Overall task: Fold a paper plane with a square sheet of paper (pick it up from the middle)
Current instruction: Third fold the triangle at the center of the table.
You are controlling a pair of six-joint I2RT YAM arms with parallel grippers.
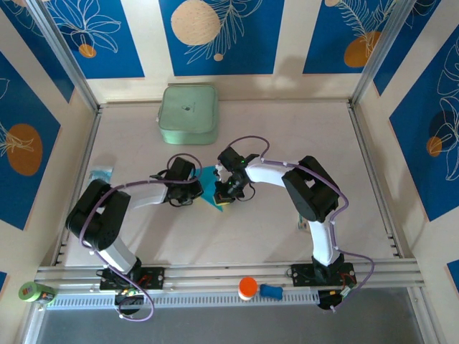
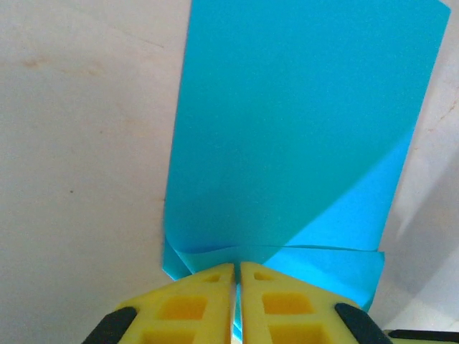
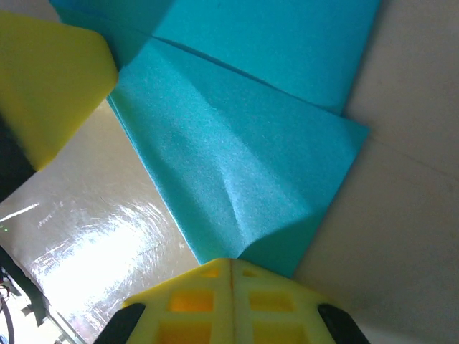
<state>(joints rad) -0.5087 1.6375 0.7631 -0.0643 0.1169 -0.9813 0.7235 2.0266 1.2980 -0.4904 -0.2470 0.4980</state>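
Paper [image 1: 208, 188], partly folded, lies between the two tools over the table [image 1: 287, 129]. The left tool [image 2: 238, 269] is slightly open at a creased edge, and the paper stretches straight ahead of its fingertips. The right tool [image 3: 231, 261] pinches a corner, with the paper fanning ahead and to its left. The long axis seems to run across the line joining the tools. Neither is clearly nearer, so the next crease probably needs both.

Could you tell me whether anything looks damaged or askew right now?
Yes: the square sheet of paper carries a soft stray crease running up from the corner pinched by the right gripper, away from its sharp folds. Nothing else stands out.
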